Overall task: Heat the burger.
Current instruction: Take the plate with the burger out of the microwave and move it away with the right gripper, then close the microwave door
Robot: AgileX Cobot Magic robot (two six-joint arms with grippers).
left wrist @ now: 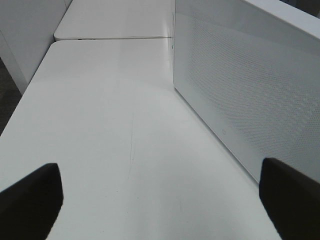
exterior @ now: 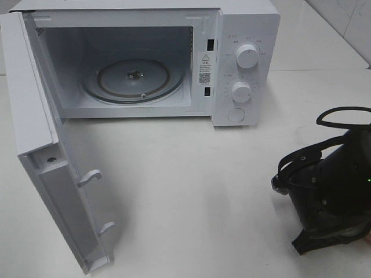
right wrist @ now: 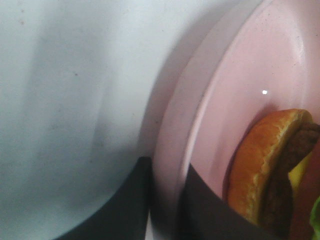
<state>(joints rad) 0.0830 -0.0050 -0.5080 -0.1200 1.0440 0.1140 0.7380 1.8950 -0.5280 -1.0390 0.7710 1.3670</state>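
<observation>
While the high view shows only the open microwave (exterior: 139,63), the right wrist view shows the burger (right wrist: 272,165) on a pink plate (right wrist: 235,100), whose rim the right gripper (right wrist: 167,205) pinches; left gripper (left wrist: 160,200) gapes wide, empty.

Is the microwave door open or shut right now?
Open. The microwave door is swung fully out to the side, showing the bare glass turntable inside the microwave.

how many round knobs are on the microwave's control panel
2, both on the microwave's front panel to the right of the open cavity: the upper knob near the top and the lower knob directly beneath it.
</observation>
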